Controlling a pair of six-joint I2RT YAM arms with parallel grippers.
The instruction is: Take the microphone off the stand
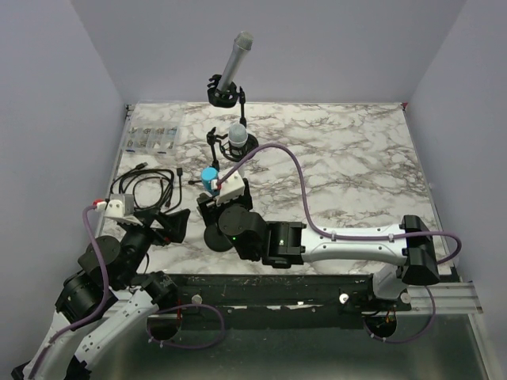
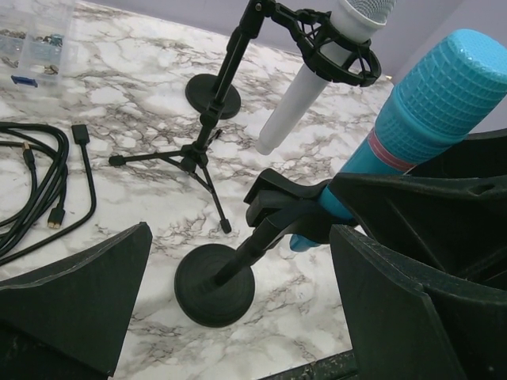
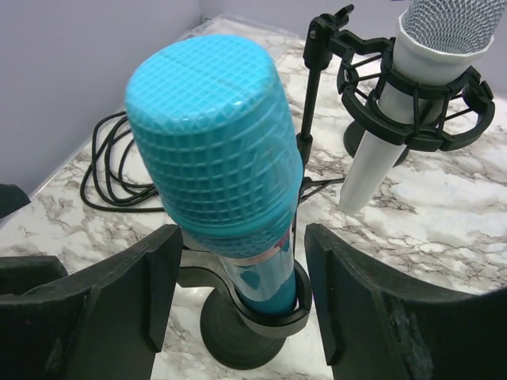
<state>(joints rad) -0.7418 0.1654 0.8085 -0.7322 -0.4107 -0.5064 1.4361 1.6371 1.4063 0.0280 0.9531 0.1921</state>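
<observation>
A blue microphone (image 1: 209, 176) stands upright in the clip (image 3: 273, 318) of a short black stand with a round base (image 1: 214, 237). My right gripper (image 1: 224, 199) is open, with its fingers on either side of the microphone's body (image 3: 214, 150) just above the clip and a gap on each side. My left gripper (image 1: 164, 226) is open and empty, to the left of the stand. In the left wrist view the base (image 2: 214, 283) lies between its fingers (image 2: 79, 309), and the blue microphone (image 2: 428, 103) shows at the upper right.
A white microphone (image 1: 238, 133) hangs in a shock mount on a tripod stand just behind (image 3: 396, 119). A grey microphone (image 1: 235, 59) is on a tall stand at the back. Black cables (image 1: 146, 186) lie at the left. A clear parts box (image 1: 154, 136) sits at the back left.
</observation>
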